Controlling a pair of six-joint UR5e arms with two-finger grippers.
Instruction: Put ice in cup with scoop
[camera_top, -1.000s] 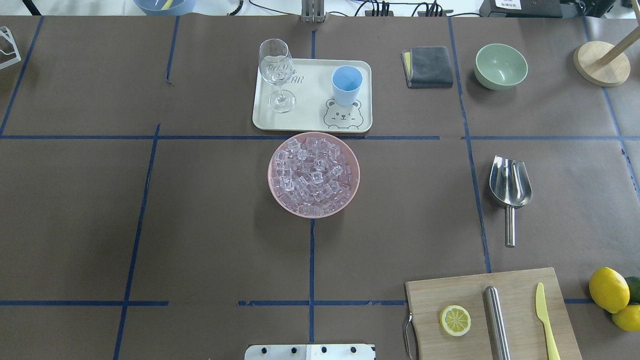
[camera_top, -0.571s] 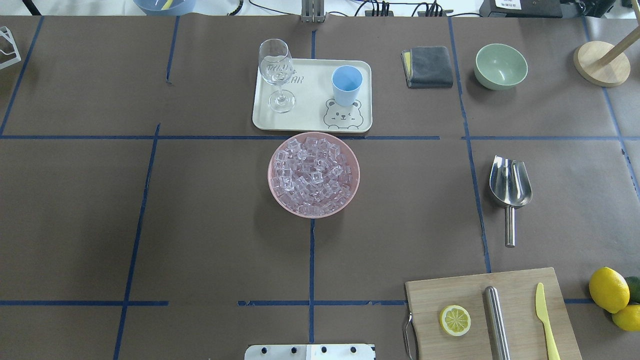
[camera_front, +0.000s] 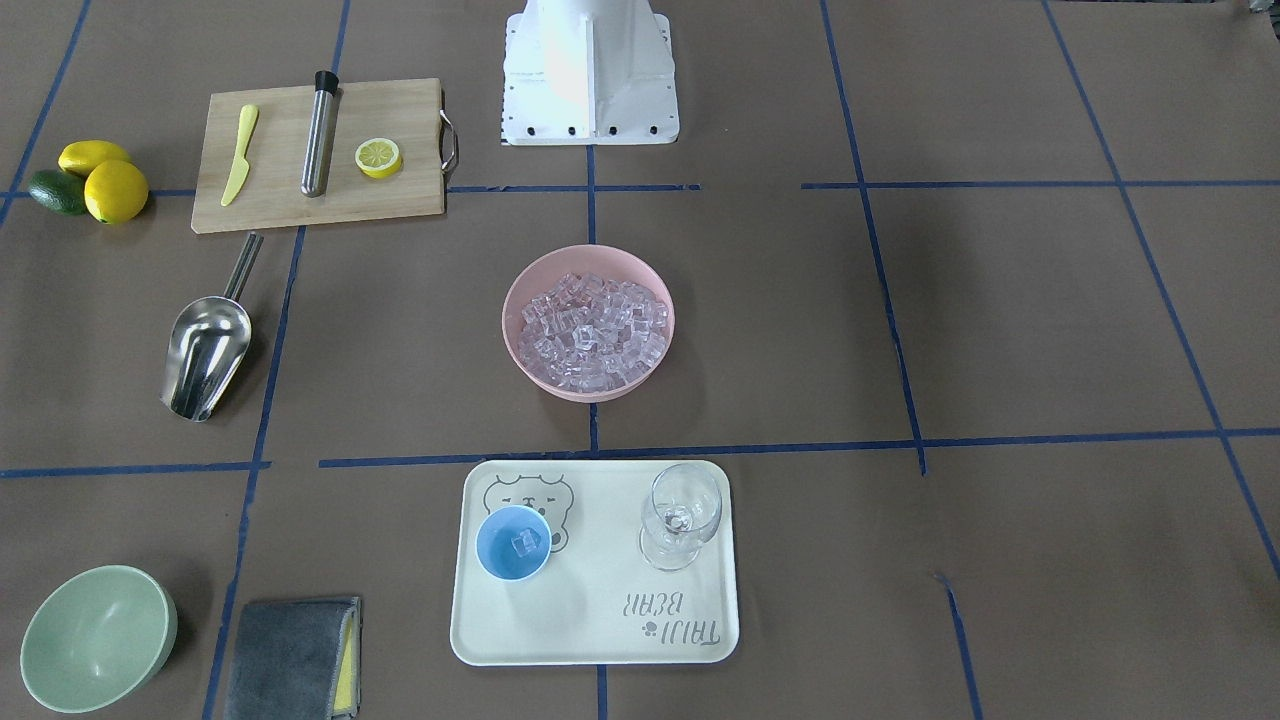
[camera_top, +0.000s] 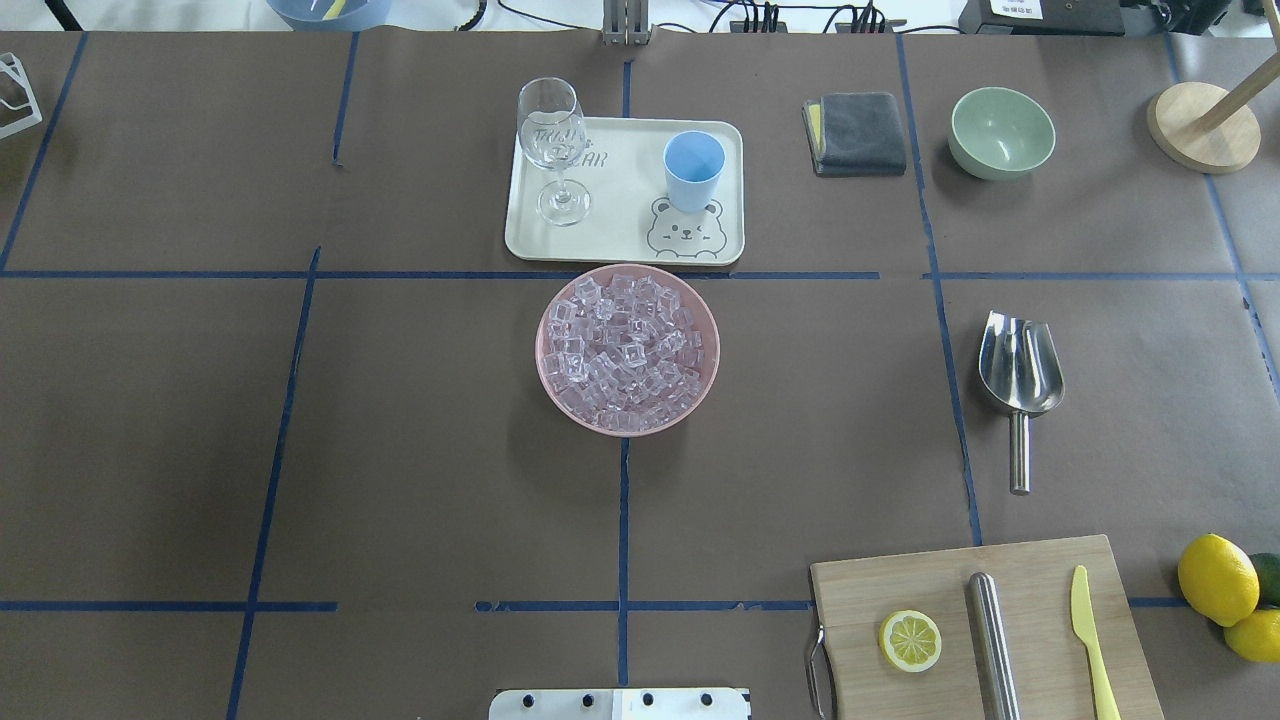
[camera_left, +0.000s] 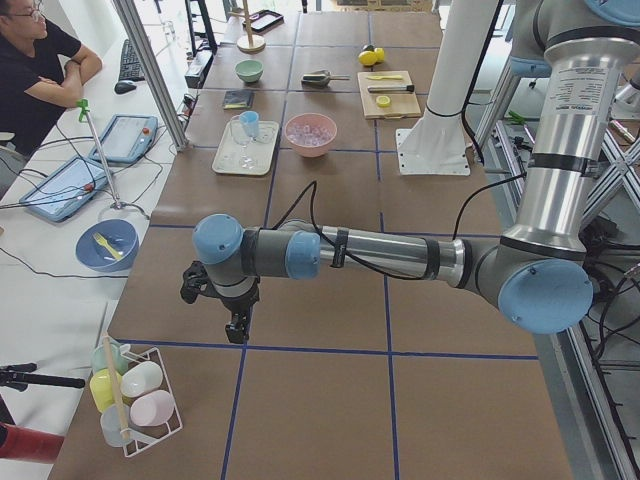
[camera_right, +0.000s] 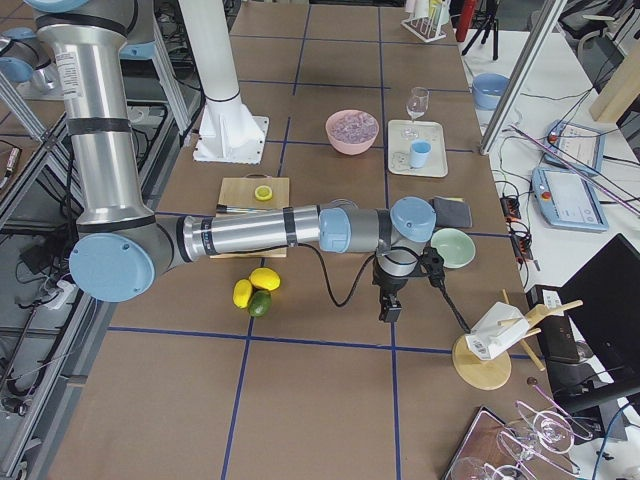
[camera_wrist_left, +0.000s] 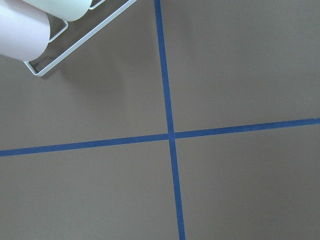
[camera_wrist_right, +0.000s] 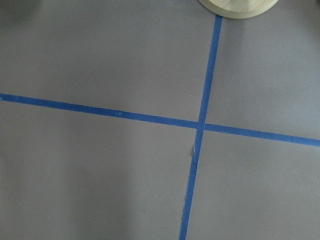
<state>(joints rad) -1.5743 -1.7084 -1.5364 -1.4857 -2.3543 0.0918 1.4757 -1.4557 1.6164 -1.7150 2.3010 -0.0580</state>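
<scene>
**Scoop lies untouched; both arms hang far from the ice**

The brown counter (camera_top: 400, 450), marked off with blue tape, carries everything. The left arm (camera_left: 380, 255) stretches out over the counter's far left end, its hand (camera_left: 237, 325) pointing down above a tape crossing near a white wire rack (camera_left: 140, 425). Whether that hand is wide or narrow cannot be told. The right arm (camera_right: 250, 232) reaches over the opposite end, its hand (camera_right: 387, 305) pointing down near a round wooden base (camera_right: 480, 362); its spread cannot be told either. Neither hand holds anything.

A cream tray (camera_top: 620, 210) sits at mid-counter on the side away from the robot. Just beside it, towards the robot, a pink bowl (camera_top: 541, 352) is heaped with the ice (camera_top: 625, 345). The scoop (camera_top: 1020, 365) lies flat on the counter well to the right of the bowl, handle towards the robot. The cup (camera_top: 693, 170) stands upright on the tray's right part, apart from a stemmed glass (camera_top: 553, 150). One cube (camera_front: 524, 542) lies in the cup.
</scene>
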